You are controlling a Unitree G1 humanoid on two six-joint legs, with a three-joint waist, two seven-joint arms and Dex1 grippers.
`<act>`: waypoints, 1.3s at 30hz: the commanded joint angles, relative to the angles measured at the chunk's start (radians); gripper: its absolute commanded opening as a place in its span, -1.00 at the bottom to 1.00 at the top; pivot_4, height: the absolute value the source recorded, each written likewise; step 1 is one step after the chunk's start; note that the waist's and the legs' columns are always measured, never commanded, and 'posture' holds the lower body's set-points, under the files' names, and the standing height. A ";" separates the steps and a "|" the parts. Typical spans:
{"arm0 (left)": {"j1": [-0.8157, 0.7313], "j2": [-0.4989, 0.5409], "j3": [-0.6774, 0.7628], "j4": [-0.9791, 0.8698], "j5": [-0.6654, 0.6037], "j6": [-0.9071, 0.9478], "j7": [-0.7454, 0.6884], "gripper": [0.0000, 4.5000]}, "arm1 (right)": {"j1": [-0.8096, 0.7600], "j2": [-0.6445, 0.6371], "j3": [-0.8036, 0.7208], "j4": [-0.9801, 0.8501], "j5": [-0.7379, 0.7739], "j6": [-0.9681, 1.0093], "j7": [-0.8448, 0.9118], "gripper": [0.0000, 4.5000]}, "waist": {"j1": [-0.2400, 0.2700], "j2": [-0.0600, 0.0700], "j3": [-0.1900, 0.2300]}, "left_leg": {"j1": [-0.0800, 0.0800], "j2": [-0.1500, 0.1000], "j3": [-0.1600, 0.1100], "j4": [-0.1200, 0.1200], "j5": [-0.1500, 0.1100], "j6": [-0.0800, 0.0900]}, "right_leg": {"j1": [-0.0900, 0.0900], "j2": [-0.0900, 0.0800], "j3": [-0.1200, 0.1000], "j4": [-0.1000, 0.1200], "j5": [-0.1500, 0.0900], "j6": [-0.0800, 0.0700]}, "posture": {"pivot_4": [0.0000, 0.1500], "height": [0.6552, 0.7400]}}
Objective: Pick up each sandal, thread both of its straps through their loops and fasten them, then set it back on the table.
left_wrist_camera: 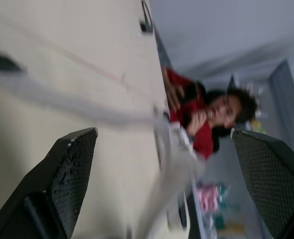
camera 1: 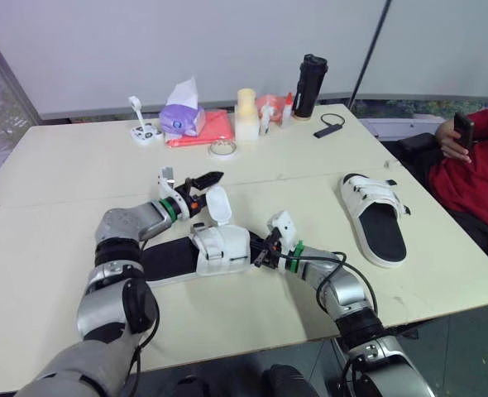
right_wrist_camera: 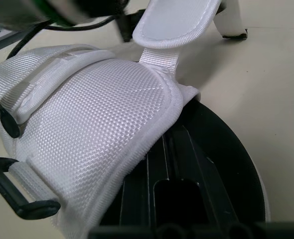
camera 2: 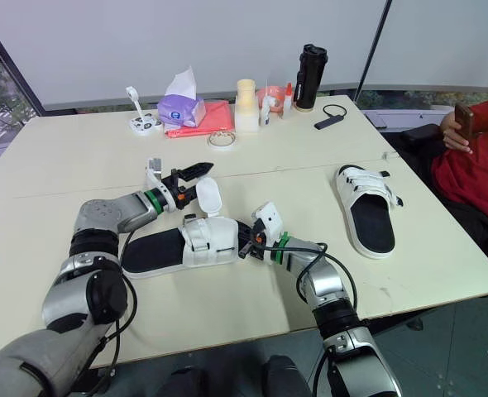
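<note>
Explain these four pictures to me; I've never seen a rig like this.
This is a humanoid robot with two arms. Two pictures come from a camera on its head, looking down. The other two come from cameras on its wrists. Two white sandals lie on the table. The near sandal sits between the arms, with one strap standing loose. The left end effector is open beside that strap and holds nothing. The right end effector is at the sandal's strapped end. The far sandal lies untouched. A person sits at the right.
</note>
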 commanded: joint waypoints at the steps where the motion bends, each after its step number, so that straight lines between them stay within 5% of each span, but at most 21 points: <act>1: -0.077 0.008 0.023 0.138 0.020 -0.146 -0.014 0.98 | 0.050 -0.002 0.051 0.077 -0.056 0.046 -0.017 -1.00 | 0.000 0.000 0.000 | 0.000 0.000 0.000 0.000 0.000 0.000 | 0.000 0.000 0.000 0.000 0.000 0.000 | 1.00 1.00; 6: -0.133 0.017 0.029 0.255 0.033 -0.208 -0.063 0.98 | 0.073 -0.007 0.054 0.058 -0.063 0.042 -0.027 -1.00 | 0.000 0.000 0.000 | 0.000 0.000 0.000 0.000 0.000 0.000 | 0.000 0.000 0.000 0.000 0.000 0.000 | 1.00 1.00; 8: -0.145 0.020 0.028 0.279 0.044 -0.233 -0.063 0.75 | 0.081 -0.006 0.053 0.050 -0.062 0.043 -0.029 -1.00 | 0.001 0.000 0.000 | -0.001 0.000 0.000 0.000 0.000 0.000 | 0.000 0.000 0.000 0.000 0.000 0.000 | 1.00 1.00; 16: -0.174 0.031 0.008 0.314 0.089 -0.249 -0.112 -0.98 | 0.080 -0.003 0.056 0.049 -0.064 0.041 -0.030 -1.00 | 0.001 0.000 0.000 | -0.001 0.000 0.000 0.000 0.000 0.000 | 0.000 0.000 -0.001 -0.001 0.000 0.000 | 1.00 1.00; 22: -0.192 0.045 -0.040 0.309 0.144 -0.253 -0.184 -0.98 | 0.076 0.000 0.058 0.056 -0.067 0.038 -0.029 -1.00 | 0.000 0.000 0.000 | -0.001 0.000 0.000 -0.001 0.000 0.000 | 0.000 0.000 -0.001 -0.001 0.000 0.000 | 1.00 1.00; 27: -0.072 0.056 -0.468 -0.251 0.412 -0.621 -0.527 -0.98 | 0.083 -0.011 0.055 0.049 -0.067 0.042 -0.026 -1.00 | 0.000 0.000 0.001 | -0.002 0.000 0.000 -0.001 0.001 -0.001 | -0.001 0.000 0.000 0.000 0.000 0.000 | 1.00 1.00; 30: 0.121 0.171 -0.724 -0.481 0.682 -1.030 -0.604 -0.98 | 0.089 -0.018 0.053 0.035 -0.063 0.046 -0.021 -1.00 | 0.000 0.006 -0.003 | 0.000 0.000 0.002 -0.004 0.002 -0.003 | -0.001 0.000 0.002 -0.001 0.000 0.000 | 1.00 1.00; 32: 0.156 0.198 -0.748 -0.498 0.715 -1.128 -0.596 -0.98 | 0.087 -0.022 0.051 0.031 -0.058 0.048 -0.019 -1.00 | 0.008 0.010 -0.006 | 0.003 0.000 0.003 -0.008 0.002 -0.004 | -0.001 -0.001 0.005 -0.002 0.000 -0.001 | 1.00 1.00; 39: 0.124 0.367 -0.788 -0.204 1.102 -2.073 -0.258 -0.98 | 0.053 -0.027 0.047 0.087 -0.064 0.025 -0.009 -1.00 | 0.017 0.009 -0.007 | -0.001 0.000 0.003 -0.002 0.001 -0.002 | -0.002 0.001 0.005 -0.002 0.000 0.000 | 1.00 1.00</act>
